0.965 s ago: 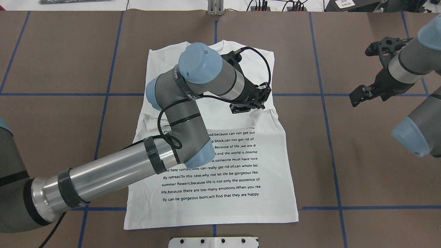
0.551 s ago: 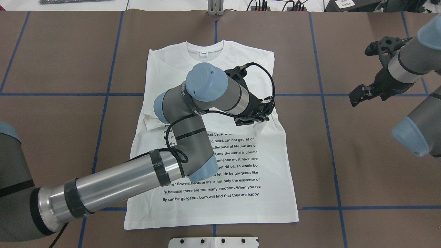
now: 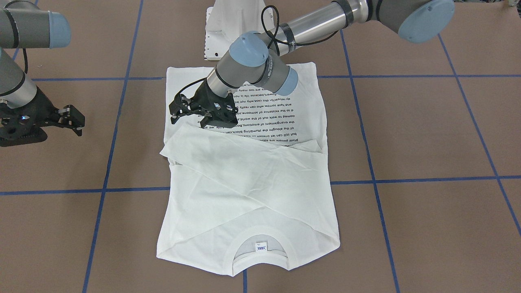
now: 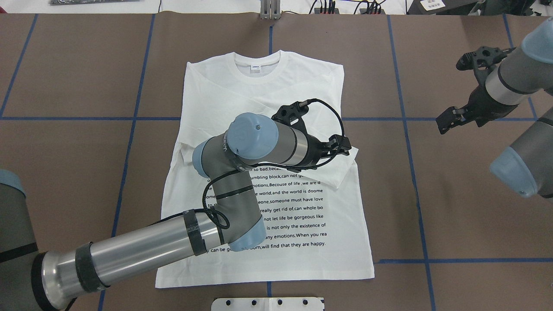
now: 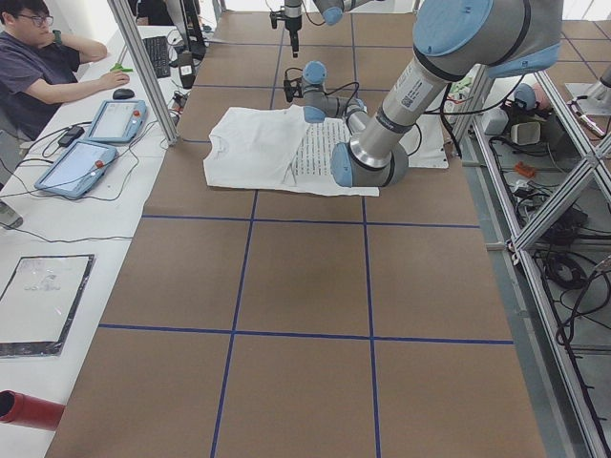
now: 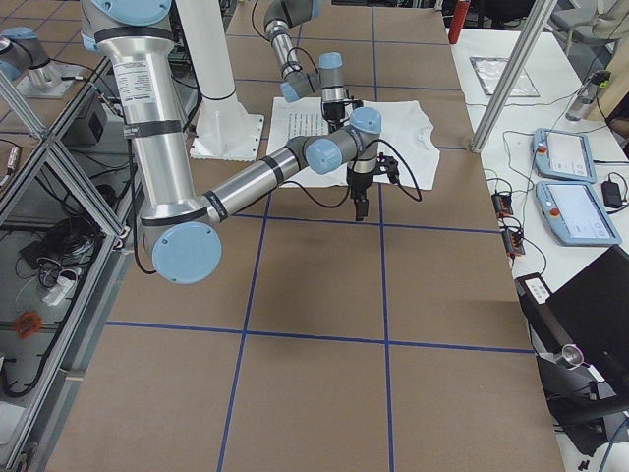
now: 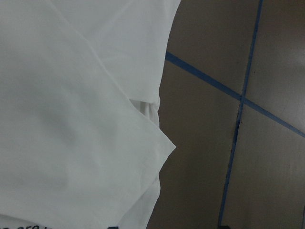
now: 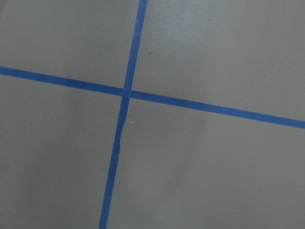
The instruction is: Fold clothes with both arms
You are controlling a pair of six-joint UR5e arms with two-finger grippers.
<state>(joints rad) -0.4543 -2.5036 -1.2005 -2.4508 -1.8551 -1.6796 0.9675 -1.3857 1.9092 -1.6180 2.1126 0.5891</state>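
- My black two-finger left gripper (image 3: 176, 112): jaws apart, empty, just over the folded sleeve cuff (image 3: 171, 146) of the white long-sleeved T-shirt (image 3: 252, 191).
- My right gripper (image 3: 75, 120): spread, empty, well apart from the shirt.

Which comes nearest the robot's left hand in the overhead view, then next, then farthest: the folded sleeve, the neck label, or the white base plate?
From the left hand:
1. folded sleeve: right by it, mid-shirt.
2. neck label: at the collar, top of the view.
3. white base plate: at the bottom edge.

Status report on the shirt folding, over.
Left gripper open by the sleeve cuff. Right gripper open, off to the side. T-shirt flat, sleeves folded across. Left arm over the text.
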